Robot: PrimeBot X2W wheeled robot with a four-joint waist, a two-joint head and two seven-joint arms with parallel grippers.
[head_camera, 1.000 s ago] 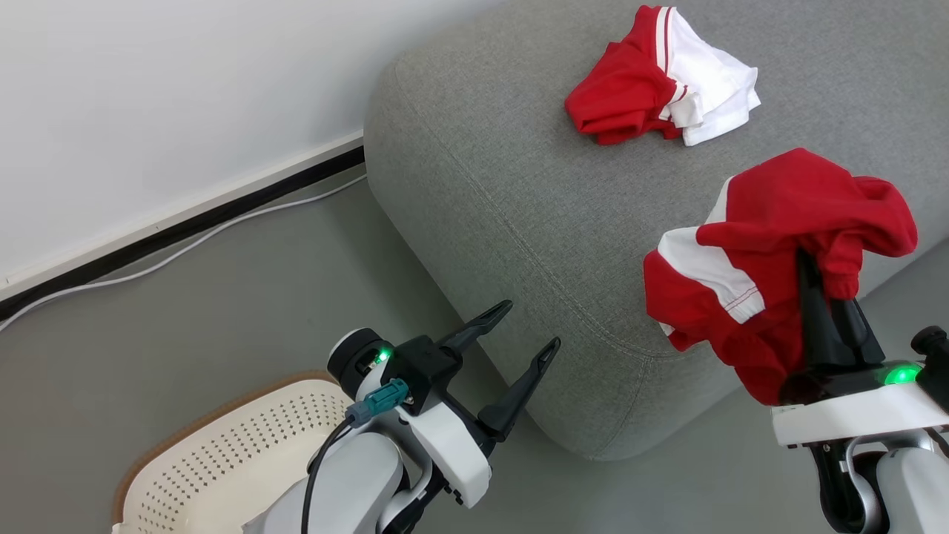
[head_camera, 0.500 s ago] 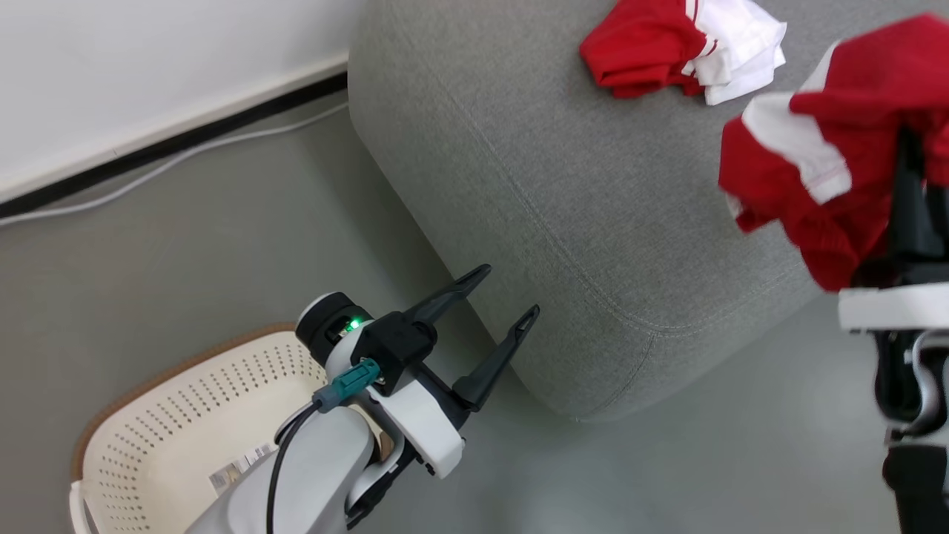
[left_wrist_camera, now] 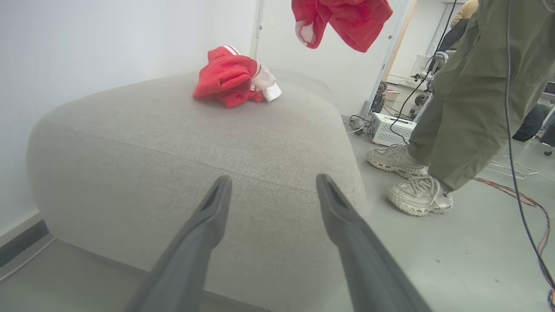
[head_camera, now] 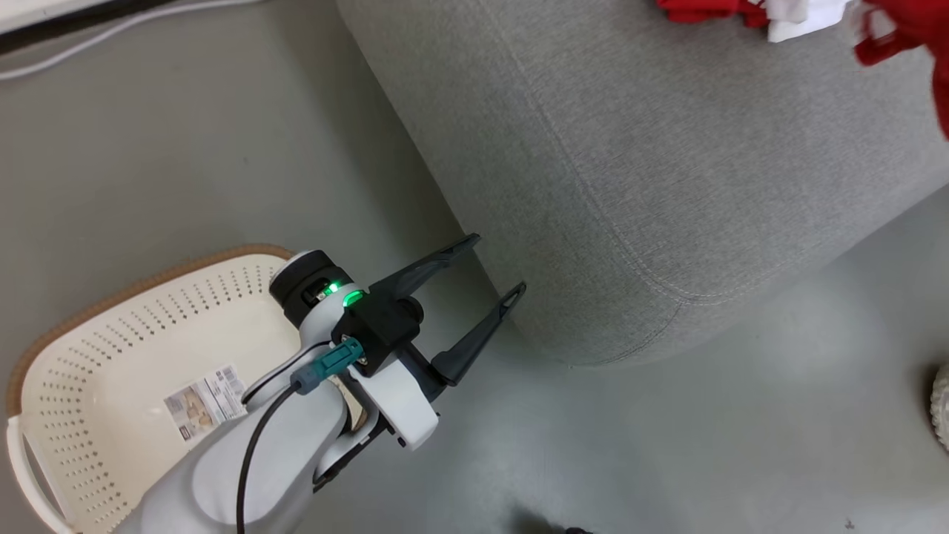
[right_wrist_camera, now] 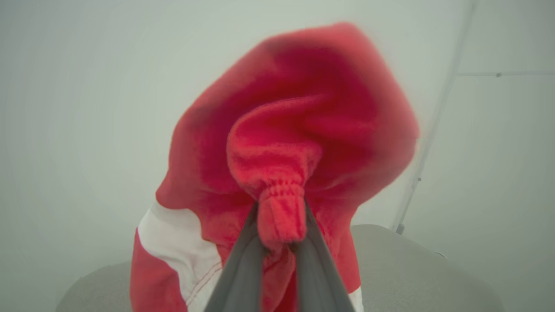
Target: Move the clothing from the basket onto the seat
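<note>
The cream basket point(head_camera: 111, 348) stands on the floor at the lower left, its base showing a paper label. Above its right end my left gripper point(head_camera: 498, 263) is open, pointing at the corner of the grey seat point(head_camera: 667, 148). The left wrist view has those fingers point(left_wrist_camera: 273, 180) spread before the seat point(left_wrist_camera: 173, 143). One red and white piece of clothing point(left_wrist_camera: 230, 78) lies on the seat top. My right gripper point(right_wrist_camera: 279, 208) is shut on a red garment point(right_wrist_camera: 303, 130), which hangs above the seat point(left_wrist_camera: 342, 19) and shows at the head view's top right point(head_camera: 912, 30).
A person in olive trousers point(left_wrist_camera: 468, 95) and pale shoes point(left_wrist_camera: 416, 195) stands on the floor right of the seat. A white box point(left_wrist_camera: 390, 130) and cables point(left_wrist_camera: 520, 195) lie behind them. A white wall backs the seat; a cable point(head_camera: 111, 15) runs along it.
The head camera has tilted down, bringing more of the basket into view. My right gripper has carried the red garment up and farther over the seat, toward the lying garment. The left gripper stays open.
</note>
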